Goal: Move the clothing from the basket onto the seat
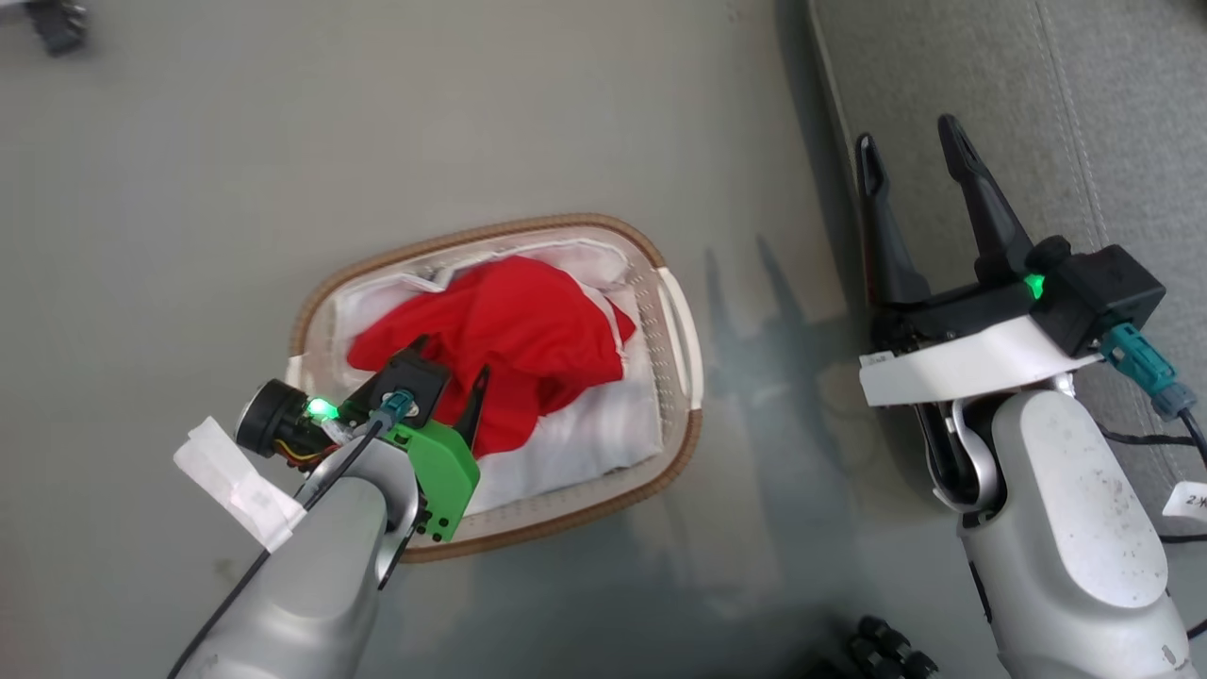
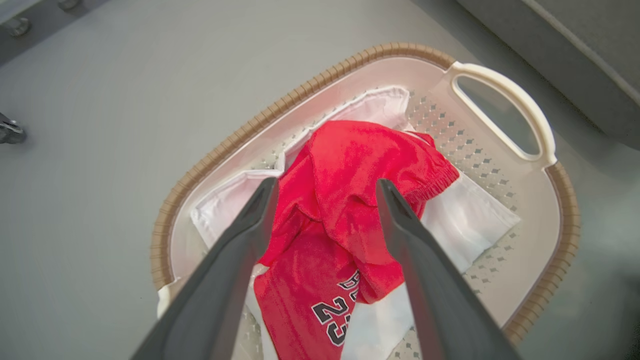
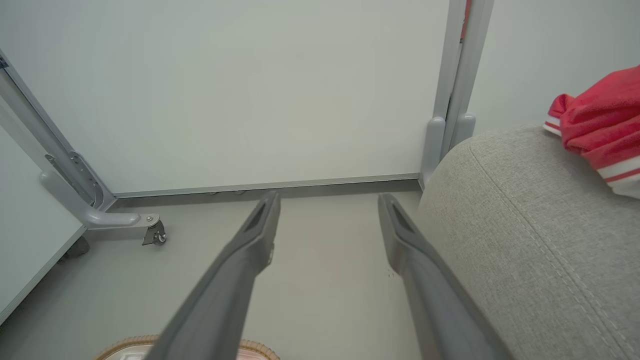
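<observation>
A crumpled red clothing (image 1: 509,321) piece with a black number print lies on a white liner (image 1: 585,434) inside the basket (image 1: 528,226). My left gripper (image 1: 451,356) hangs over the near part of the basket, open and empty. In the left wrist view its gripper (image 2: 325,186) points down at the clothing (image 2: 350,200), above the fabric inside the basket (image 2: 280,107). My right gripper (image 1: 907,141) is open and empty at the edge of the grey seat (image 1: 1047,94). In the right wrist view another red clothing (image 3: 600,120) piece with white stripes rests on the seat (image 3: 525,225), right of the gripper (image 3: 327,197).
The basket stands on a grey floor, left of the seat. A white wall panel with a metal foot and caster (image 3: 150,231) closes off the far side. A caster (image 1: 57,24) sits at the top left, and dark parts (image 1: 886,651) by the bottom edge.
</observation>
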Controlling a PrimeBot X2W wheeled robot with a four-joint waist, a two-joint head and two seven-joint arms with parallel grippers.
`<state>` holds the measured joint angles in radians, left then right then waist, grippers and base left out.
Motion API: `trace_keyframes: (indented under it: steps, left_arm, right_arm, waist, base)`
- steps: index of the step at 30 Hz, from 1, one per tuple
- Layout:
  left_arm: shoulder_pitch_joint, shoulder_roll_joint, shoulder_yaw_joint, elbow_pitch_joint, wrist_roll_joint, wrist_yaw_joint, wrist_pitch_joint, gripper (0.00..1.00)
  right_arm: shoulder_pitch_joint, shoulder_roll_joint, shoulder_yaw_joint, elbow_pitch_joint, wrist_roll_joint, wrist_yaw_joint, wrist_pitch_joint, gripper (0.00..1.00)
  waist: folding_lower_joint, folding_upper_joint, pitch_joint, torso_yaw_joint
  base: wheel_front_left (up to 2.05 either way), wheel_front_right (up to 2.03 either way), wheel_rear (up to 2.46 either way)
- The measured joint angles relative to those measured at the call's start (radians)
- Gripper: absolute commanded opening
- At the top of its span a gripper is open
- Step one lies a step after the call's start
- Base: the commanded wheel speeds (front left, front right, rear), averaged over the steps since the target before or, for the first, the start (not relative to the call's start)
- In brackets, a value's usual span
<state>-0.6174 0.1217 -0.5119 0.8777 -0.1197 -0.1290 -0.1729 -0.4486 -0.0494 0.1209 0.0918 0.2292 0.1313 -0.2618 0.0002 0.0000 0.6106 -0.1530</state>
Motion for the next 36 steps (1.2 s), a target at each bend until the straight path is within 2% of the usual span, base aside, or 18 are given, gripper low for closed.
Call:
trace_keyframes:
  steps: [5, 13, 21, 22, 23, 24, 25, 26, 36]
  left_arm:
    - [-0.051, 0.025, -0.046, 0.079, -0.030, 0.000, 0.022, 1.00]
    - [-0.143, 0.078, -0.034, 0.200, -0.054, 0.000, 0.071, 1.00]
    - [-0.181, 0.085, -0.043, 0.255, -0.056, 0.002, 0.048, 1.00]
    - [-0.185, 0.084, -0.043, 0.258, -0.057, 0.002, 0.046, 0.93]
    - [-0.190, 0.083, -0.043, 0.262, -0.060, 0.002, 0.038, 0.78]
    - [-0.195, 0.081, -0.044, 0.264, -0.063, 0.002, 0.031, 0.40]
    - [-0.197, 0.076, -0.045, 0.268, -0.063, 0.002, 0.027, 0.25]
    - [-0.197, 0.072, -0.048, 0.272, -0.065, 0.002, 0.020, 0.00]
    - [-0.183, 0.012, -0.067, 0.292, -0.108, 0.002, -0.053, 0.00]
  right_arm:
    - [-0.034, -0.001, 0.025, -0.020, 0.033, 0.000, 0.000, 1.00]
    - [-0.045, -0.001, 0.061, -0.044, 0.082, 0.000, 0.000, 1.00]
    - [-0.053, 0.000, 0.084, -0.049, 0.101, 0.000, 0.000, 1.00]
    - [-0.054, 0.000, 0.085, -0.049, 0.103, 0.000, 0.000, 1.00]
    - [-0.055, 0.000, 0.087, -0.049, 0.103, 0.000, 0.000, 1.00]
    - [-0.056, 0.000, 0.088, -0.049, 0.103, 0.000, 0.000, 1.00]
    - [-0.056, 0.000, 0.089, -0.048, 0.102, 0.000, 0.000, 1.00]
    - [-0.056, 0.000, 0.088, -0.048, 0.099, 0.000, 0.000, 1.00]
    - [-0.054, 0.001, 0.096, -0.002, 0.040, 0.000, 0.000, 1.00]
  waist:
    - [0.0000, 0.0000, 0.057, -0.066]
    - [0.0000, 0.0000, 0.156, -0.148]
    - [-0.0001, 0.0000, 0.231, -0.197]
    - [-0.0001, 0.0000, 0.235, -0.201]
    - [-0.0001, 0.0000, 0.239, -0.205]
    - [-0.0001, 0.0000, 0.242, -0.207]
    - [-0.0001, 0.0001, 0.242, -0.208]
    - [-0.0001, 0.0000, 0.241, -0.207]
    - [-0.0001, 0.0000, 0.170, -0.156]
  base:
    - [0.00, 0.00, 0.00]
    - [0.00, 0.00, 0.00]
    - [0.00, 0.00, 0.00]
    - [0.00, 0.00, 0.00]
    - [0.00, 0.00, 0.00]
    - [0.00, 0.00, 0.00]
    - [0.00, 0.00, 0.00]
    - [0.00, 0.00, 0.00]
    - [0.00, 0.00, 0.00]
